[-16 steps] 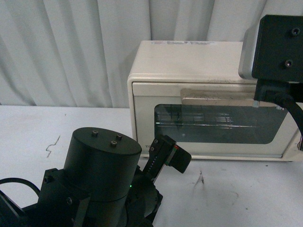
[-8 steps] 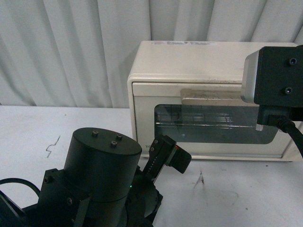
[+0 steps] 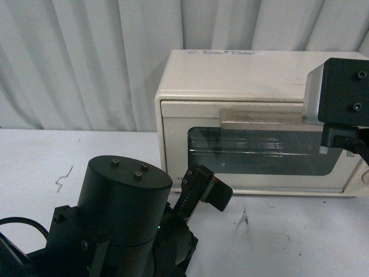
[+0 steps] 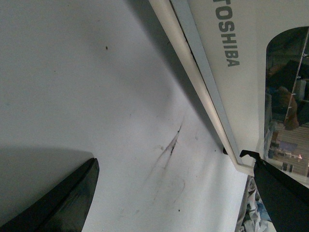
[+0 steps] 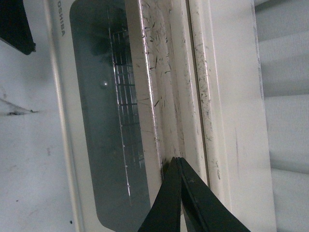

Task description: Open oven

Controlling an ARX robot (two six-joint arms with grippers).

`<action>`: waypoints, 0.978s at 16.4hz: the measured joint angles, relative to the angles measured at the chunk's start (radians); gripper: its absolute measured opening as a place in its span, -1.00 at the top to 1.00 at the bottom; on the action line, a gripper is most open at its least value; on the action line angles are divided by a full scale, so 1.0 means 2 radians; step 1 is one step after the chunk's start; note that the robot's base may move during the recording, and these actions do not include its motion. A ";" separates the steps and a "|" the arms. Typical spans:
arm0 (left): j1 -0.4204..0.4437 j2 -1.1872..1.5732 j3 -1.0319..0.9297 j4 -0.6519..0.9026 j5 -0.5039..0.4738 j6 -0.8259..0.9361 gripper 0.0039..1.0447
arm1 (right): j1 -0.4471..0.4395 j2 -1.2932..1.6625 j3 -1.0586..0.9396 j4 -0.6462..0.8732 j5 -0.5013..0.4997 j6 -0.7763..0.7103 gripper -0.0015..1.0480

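One Toshiba toaster oven (image 3: 253, 98), door closed, stands at 2 o'clock on the white table (image 3: 86, 156).
It is probably rigid but light enough to slide when tugged, and its glass door (image 3: 259, 153) is fragile. Grip the single bar handle (image 3: 262, 120) at the door's 12 o'clock. The right gripper (image 5: 175, 162) is pressed together beside the handle, and the left gripper (image 4: 170, 158) is spread and empty. One wire rack (image 5: 126, 96) is inside.

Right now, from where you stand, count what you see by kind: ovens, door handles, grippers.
Ovens: 1, the oven
Door handles: 1, the bar handle
Grippers: 2, the left gripper, open, and the right gripper, shut
Total: 4
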 joint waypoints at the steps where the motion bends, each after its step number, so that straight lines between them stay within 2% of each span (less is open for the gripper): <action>1: 0.000 0.000 0.000 0.000 0.000 0.000 -0.88 | -0.002 -0.004 0.000 -0.011 -0.006 0.013 0.96; 10: 0.000 -0.001 -0.003 0.000 -0.001 0.001 -0.88 | -0.002 -0.027 -0.012 -0.076 -0.039 0.079 0.96; 13: 0.001 -0.002 -0.007 0.004 -0.002 0.003 -0.88 | -0.003 -0.064 -0.018 -0.188 -0.121 0.202 0.96; 14: 0.001 -0.002 -0.010 0.008 -0.003 0.003 -0.88 | -0.003 -0.114 -0.012 -0.210 -0.181 0.267 0.96; 16: 0.001 -0.002 -0.012 0.011 -0.003 0.003 -0.88 | -0.007 -0.146 -0.004 -0.224 -0.213 0.307 0.96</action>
